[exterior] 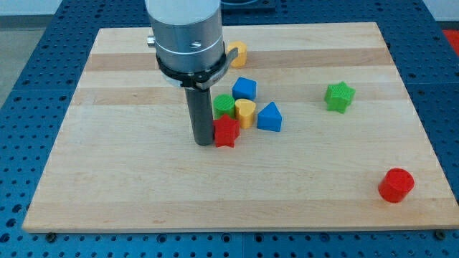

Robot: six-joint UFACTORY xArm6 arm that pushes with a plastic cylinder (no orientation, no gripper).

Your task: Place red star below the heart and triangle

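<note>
The red star (227, 132) lies near the board's middle, just below and left of the yellow heart (245, 112). The blue triangle (270, 117) sits right of the heart, not quite touching it. My tip (204, 142) rests on the board right against the red star's left side. A green block (223, 104) sits just above the star, left of the heart, partly hidden by the star. A blue block (244, 88) sits above the heart.
A green star (339, 97) lies at the view's right. A red cylinder (396, 185) is at the lower right. A yellow block (238, 52), partly hidden by the arm, is near the top. The wooden board (107, 179) ends in blue surround.
</note>
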